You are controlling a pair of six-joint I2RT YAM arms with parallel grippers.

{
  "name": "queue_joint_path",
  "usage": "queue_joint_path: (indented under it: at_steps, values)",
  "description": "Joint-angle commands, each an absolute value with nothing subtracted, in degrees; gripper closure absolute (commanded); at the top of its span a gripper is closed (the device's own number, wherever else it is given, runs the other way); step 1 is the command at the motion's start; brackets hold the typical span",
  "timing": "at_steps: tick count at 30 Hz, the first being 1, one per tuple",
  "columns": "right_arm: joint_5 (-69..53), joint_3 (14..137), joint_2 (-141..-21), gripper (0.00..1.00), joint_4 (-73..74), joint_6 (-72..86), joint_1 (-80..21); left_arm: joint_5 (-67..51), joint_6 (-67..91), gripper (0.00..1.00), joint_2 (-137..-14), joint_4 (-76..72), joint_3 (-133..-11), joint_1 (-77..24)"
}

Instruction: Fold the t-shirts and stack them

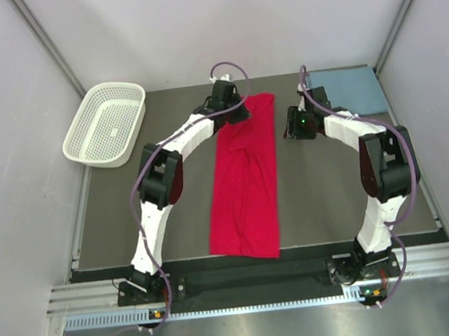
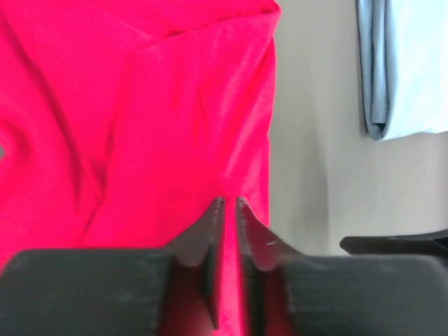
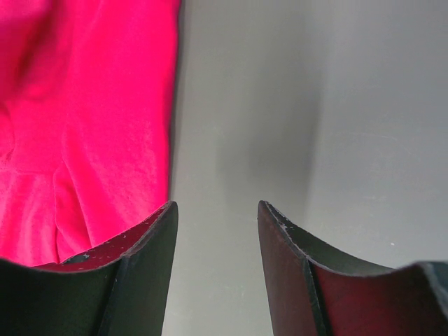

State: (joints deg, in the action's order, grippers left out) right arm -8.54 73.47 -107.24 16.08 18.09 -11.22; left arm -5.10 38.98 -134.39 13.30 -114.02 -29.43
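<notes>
Top external view: find red shirt [image 1: 246, 182] lying as a long strip along the table [image 1: 316, 198], blue shirt [image 1: 349, 91] folded at far right corner. Note left claw [image 2: 228, 201] over the strip's far end, closed to a slit; cannot tell whether pinching cloth. Note right claw [image 3: 217, 208] half open, empty, beside it. Pinch both far corners evenly; carry toward near hem, edges aligned.

A bright red t-shirt [image 1: 246, 182], a blue-grey t-shirt [image 1: 353, 90], a white basket [image 1: 76, 131].
</notes>
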Motion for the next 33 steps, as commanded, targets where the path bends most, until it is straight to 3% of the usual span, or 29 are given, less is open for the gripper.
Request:
queue_joint_path:
  at_steps: [1,2,5,9,12,20,33]
  values:
    - [-9.0,73.1,-104.5,0.5,13.9,18.2,-10.2,-6.9,38.8,0.83,-132.5,11.5,-114.9,-29.9]
    - [-9.0,73.1,-104.5,0.5,13.9,18.2,-10.1,-7.8,38.8,0.71,-132.0,10.6,-113.7,-30.1]
    - [-9.1,73.1,-104.7,0.5,13.9,18.4,-9.7,-9.1,36.4,0.57,-130.4,9.4,-111.5,-30.1]
    - [-9.1,73.3,-104.6,0.5,14.1,18.4,-9.0,-8.1,32.1,0.47,-128.0,6.0,-109.4,-28.5]
    - [-9.2,73.5,-104.5,0.5,14.6,18.2,-8.8,-13.7,31.9,0.42,-128.2,3.6,-109.7,-24.1]
    - [-9.1,73.7,-103.7,0.5,16.2,17.6,-8.5,-25.0,29.1,0.46,-137.0,1.8,-116.8,-13.5]
    - [-9.5,71.6,-103.9,0.5,16.3,17.1,-7.6,-28.6,33.0,0.46,-146.8,-6.1,-120.8,-11.2]
